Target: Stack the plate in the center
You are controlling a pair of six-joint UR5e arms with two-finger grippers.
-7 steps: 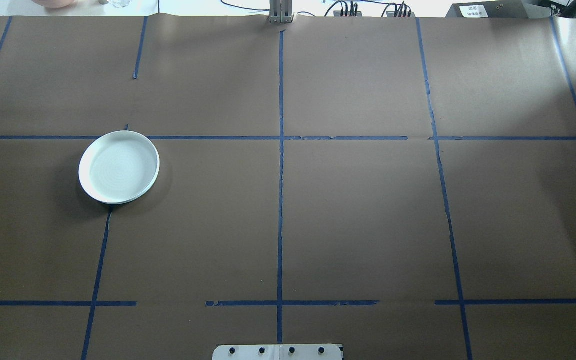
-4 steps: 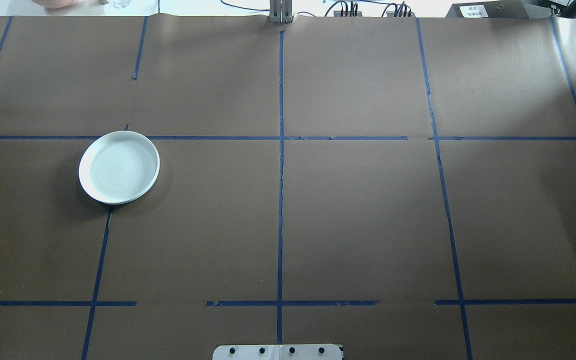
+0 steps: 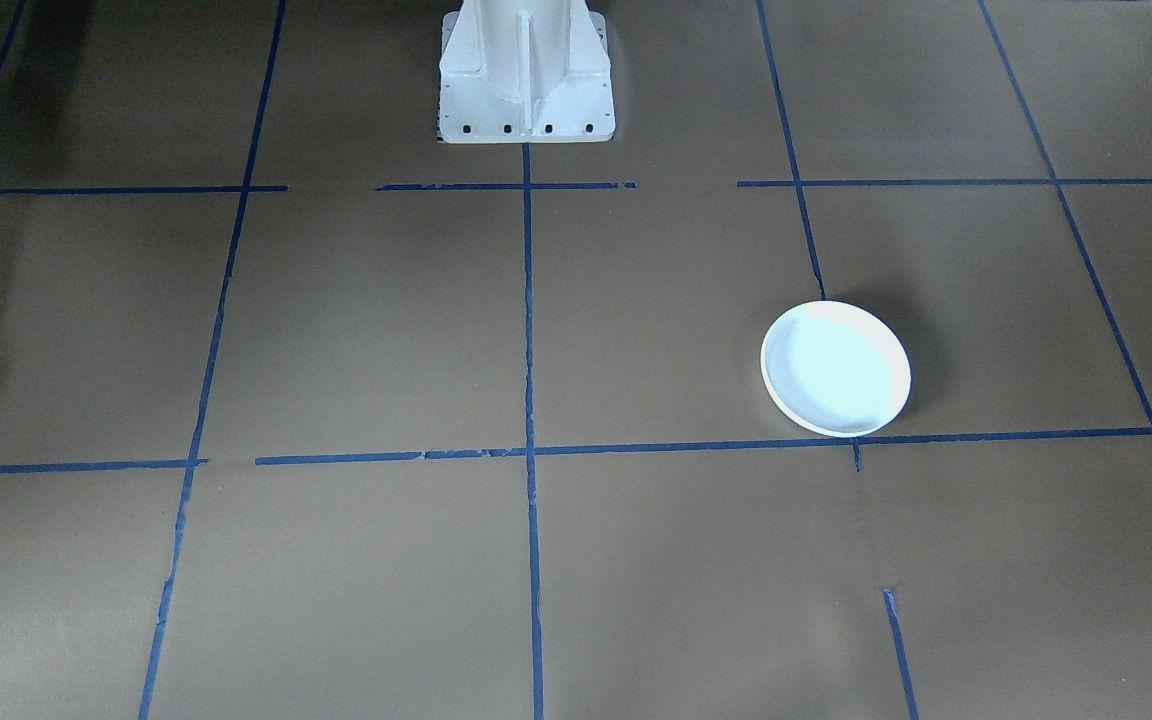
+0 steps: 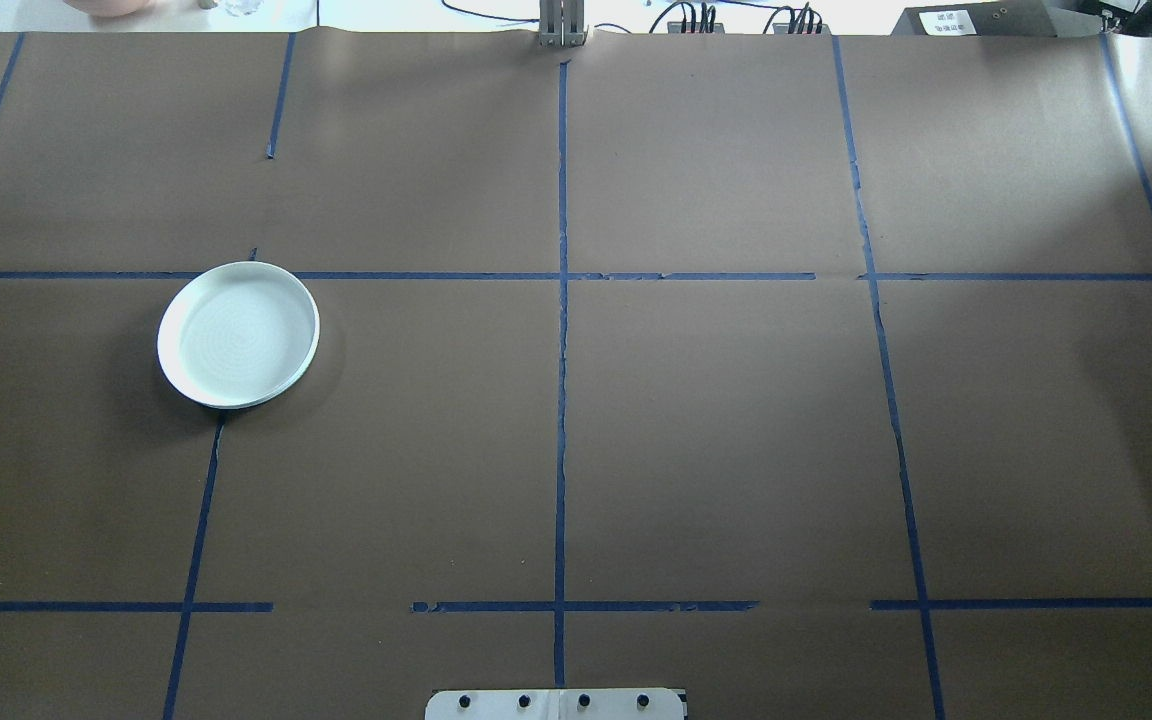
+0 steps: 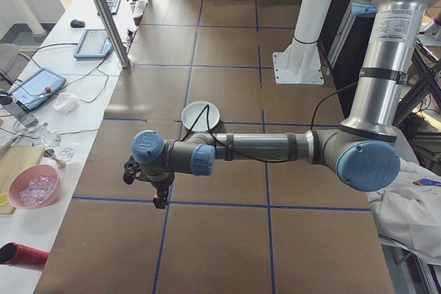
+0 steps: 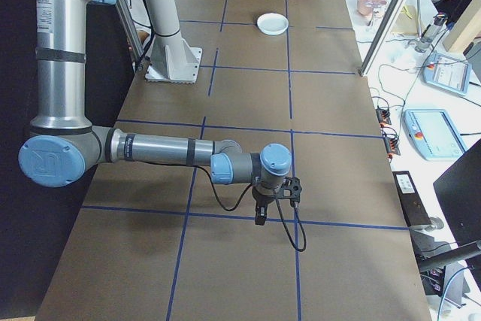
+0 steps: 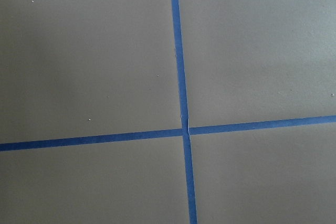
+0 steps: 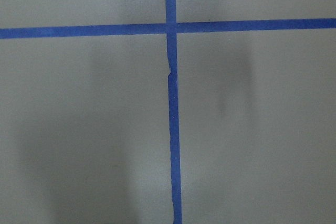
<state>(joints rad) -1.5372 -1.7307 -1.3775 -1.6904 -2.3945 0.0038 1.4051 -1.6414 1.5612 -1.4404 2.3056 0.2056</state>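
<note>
A single white plate (image 4: 238,335) lies on the brown paper on the robot's left side, just below a blue tape line; it also shows as the plate (image 3: 835,368), the plate (image 5: 200,113) and the far plate (image 6: 272,22). My left gripper (image 5: 160,201) hangs over a tape line out past the plate, well short of touching it. My right gripper (image 6: 260,218) hangs over the table's opposite end. Both grippers show only in the side views, so I cannot tell whether they are open or shut. The wrist views hold only blue tape crossings on paper.
The white robot base (image 3: 526,70) stands at mid-table on the robot's edge. A metal post (image 5: 103,12) and a side bench with a tablet (image 5: 33,87) and a pink bowl (image 5: 33,187) run along the far side. A white sleeve (image 5: 413,204) shows near the left arm's shoulder.
</note>
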